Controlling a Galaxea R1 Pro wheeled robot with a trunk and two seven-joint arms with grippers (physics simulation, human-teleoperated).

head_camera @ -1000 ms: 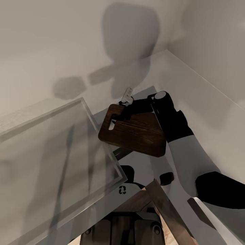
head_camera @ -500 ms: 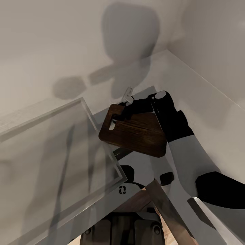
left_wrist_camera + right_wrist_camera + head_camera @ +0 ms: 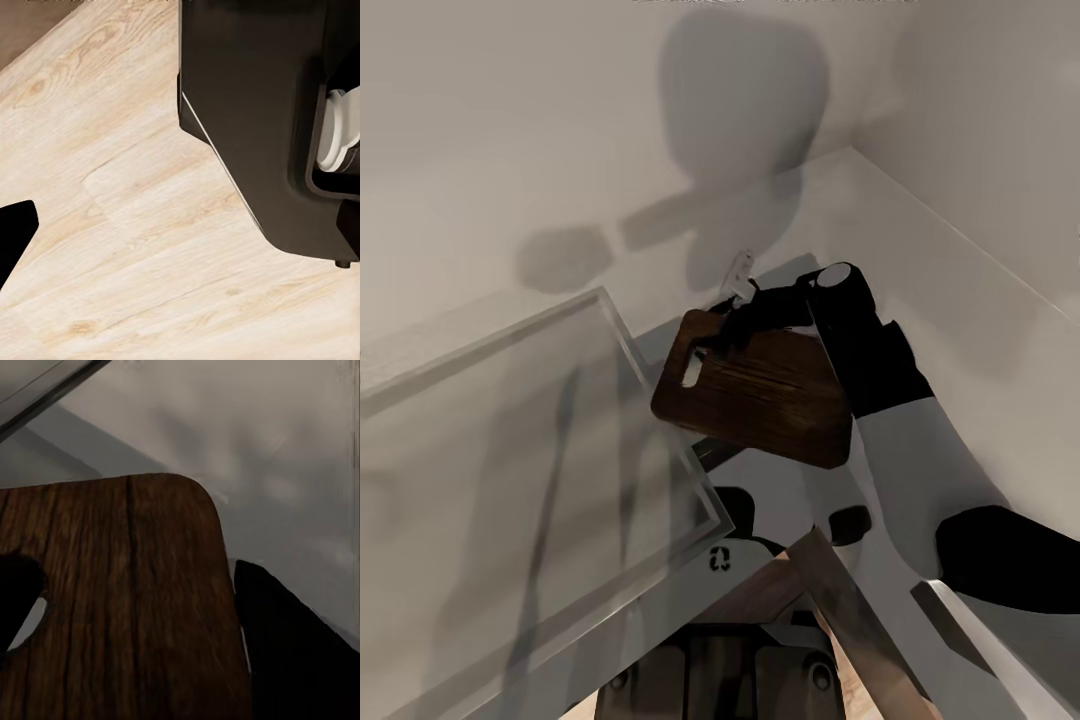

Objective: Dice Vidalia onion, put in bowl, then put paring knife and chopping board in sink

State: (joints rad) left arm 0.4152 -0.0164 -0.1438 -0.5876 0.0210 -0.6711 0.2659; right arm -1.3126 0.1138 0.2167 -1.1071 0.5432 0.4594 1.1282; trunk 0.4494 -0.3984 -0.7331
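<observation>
One chopping board, gripped at its slotted end by the closed right pincer, hangs tilted in the air beside a glass panel, long axis running back toward the right arm; the left pincer's state cannot be told.

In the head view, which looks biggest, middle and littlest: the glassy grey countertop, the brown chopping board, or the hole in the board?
Largest to smallest, as they look:
1. The countertop, though the board covers a bit of its edge.
2. The chopping board, held by the right gripper.
3. The slot hole.
</observation>
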